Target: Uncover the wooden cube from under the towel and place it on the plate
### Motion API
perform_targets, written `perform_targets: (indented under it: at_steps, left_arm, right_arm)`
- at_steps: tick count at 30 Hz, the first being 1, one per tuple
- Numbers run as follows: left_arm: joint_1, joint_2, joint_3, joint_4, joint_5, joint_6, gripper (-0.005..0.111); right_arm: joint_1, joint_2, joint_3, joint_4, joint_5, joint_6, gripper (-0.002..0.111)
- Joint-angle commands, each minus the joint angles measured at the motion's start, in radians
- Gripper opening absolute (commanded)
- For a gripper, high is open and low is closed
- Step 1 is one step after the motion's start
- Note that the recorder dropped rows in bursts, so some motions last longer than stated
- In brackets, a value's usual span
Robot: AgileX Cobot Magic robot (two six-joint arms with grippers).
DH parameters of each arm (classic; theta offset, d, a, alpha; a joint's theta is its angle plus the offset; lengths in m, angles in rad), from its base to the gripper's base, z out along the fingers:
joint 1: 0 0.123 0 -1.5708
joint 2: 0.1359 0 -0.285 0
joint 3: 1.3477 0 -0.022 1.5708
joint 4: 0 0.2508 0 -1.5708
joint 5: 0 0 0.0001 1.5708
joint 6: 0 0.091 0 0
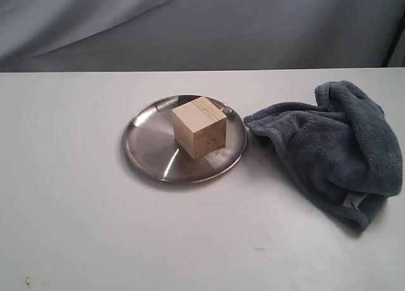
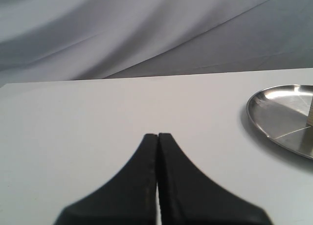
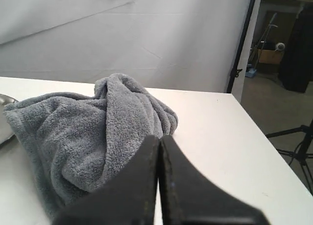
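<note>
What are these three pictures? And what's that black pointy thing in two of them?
They show one table from three cameras. One camera looks on from off the arms: a wooden cube sits on a shiny plate, with a crumpled towel beside it on the table. The other two cameras ride on a robot's two arms. The black pointy thing is each arm's hand: the left hand and the right hand. Both are pinched shut and hold nothing.

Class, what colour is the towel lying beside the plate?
Blue-grey, with a small white label; the towel shows best in the exterior view.
</note>
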Motion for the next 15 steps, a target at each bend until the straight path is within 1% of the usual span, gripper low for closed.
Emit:
perform_targets:
  at_steps: [1, 6, 15]
  left_arm:
    - [0.002, -0.002, 0.005, -0.008, -0.002, 0.001, 0.000]
    - [0.002, -0.002, 0.005, -0.008, -0.002, 0.001, 0.000]
    - [0.002, -0.002, 0.005, -0.008, -0.002, 0.001, 0.000]
  right_arm:
    - [-0.001, -0.005, 0.003, 0.026, 0.020, -0.003, 0.000]
    - [-0.001, -0.005, 0.003, 0.026, 0.111, -0.003, 0.000]
    - [-0.001, -0.005, 0.003, 0.036, 0.113, -0.003, 0.000]
